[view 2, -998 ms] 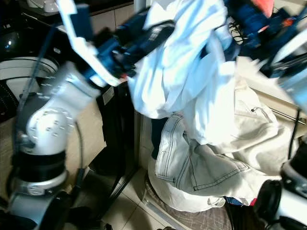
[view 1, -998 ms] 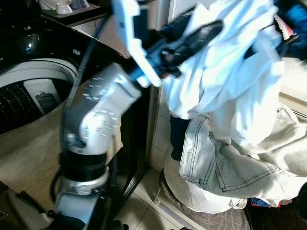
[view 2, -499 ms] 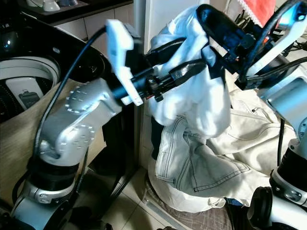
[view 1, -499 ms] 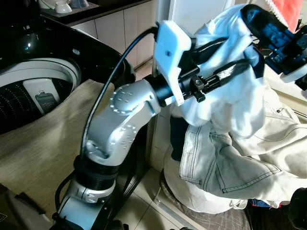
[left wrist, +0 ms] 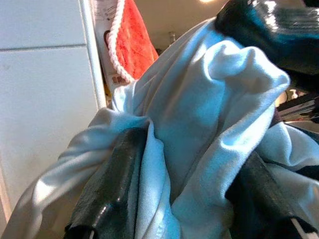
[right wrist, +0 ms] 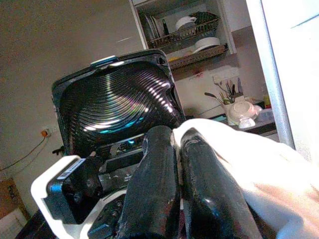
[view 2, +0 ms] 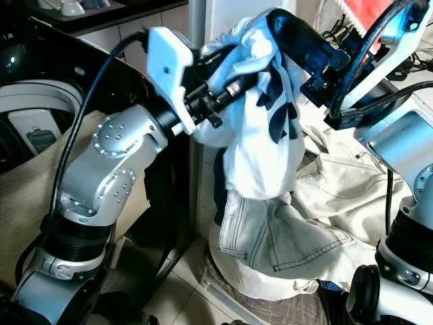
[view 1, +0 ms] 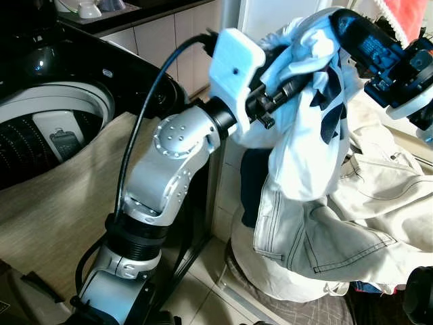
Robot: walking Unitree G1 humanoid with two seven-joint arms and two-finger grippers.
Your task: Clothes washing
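A white garment [view 1: 298, 149] with a dark print hangs in the air over the laundry pile, right of the washer. My left gripper [view 1: 296, 76] reaches into its upper folds, and the left wrist view shows the cloth [left wrist: 199, 124] bunched between the two black fingers [left wrist: 117, 179]. My right gripper [view 1: 338, 24] comes in from the right and pinches the garment's top. In the right wrist view its fingers [right wrist: 154, 179] sit pressed together with white fabric [right wrist: 249, 164] beside them.
The top-loading washer [view 1: 40, 135] stands open at the left, with a flat wooden board in front of it. Pale denim trousers [view 1: 325, 237] lie heaped on a white basket [view 1: 270, 281] below the garment. A red towel [view 1: 406, 13] hangs at the top right.
The blurred swing of both arms has settled. My left gripper has sunk slightly and the garment now hangs longer, showing its dark print. The right gripper stays at its top.
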